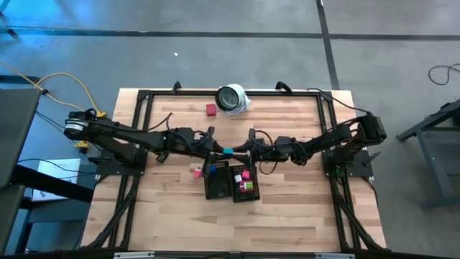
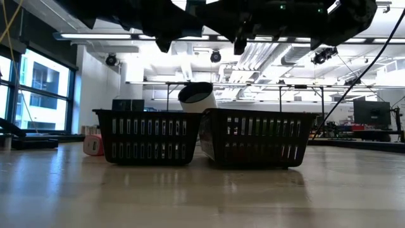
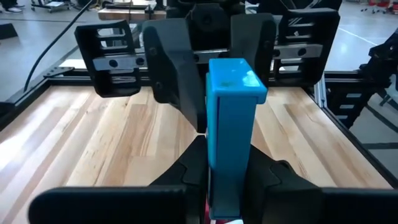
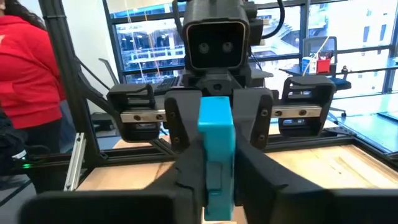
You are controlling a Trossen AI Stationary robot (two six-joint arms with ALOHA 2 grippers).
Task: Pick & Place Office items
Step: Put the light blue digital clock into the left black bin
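You have both arms meeting above the middle of the wooden tabletop (image 1: 287, 216), just beyond the far ends of the two black rectangular mesh trays (image 1: 228, 180). Between them is the small blue rectangular plastic piece (image 1: 228, 151). The left gripper (image 3: 227, 177) is clenched on one end of this blue piece, which stands up between its dark fingers (image 3: 273, 177). From the other side, the right gripper (image 4: 217, 171) has its fingers (image 4: 189, 174) pressed against both flanks of the same blue piece, so it grasps it too. The piece is held in the air, not touching the tabletop or the trays.

In the right tray you can see a pink piece (image 1: 245, 175) and a green piece (image 1: 248, 185). Another pink piece (image 1: 196, 173) lies on the tabletop just left of the left tray. A red piece (image 1: 210, 109) lies near the far edge, beside the large round white-and-grey object (image 1: 232, 99). In the right wrist view, a person in a red top (image 4: 25, 81) stands beyond the tabletop.
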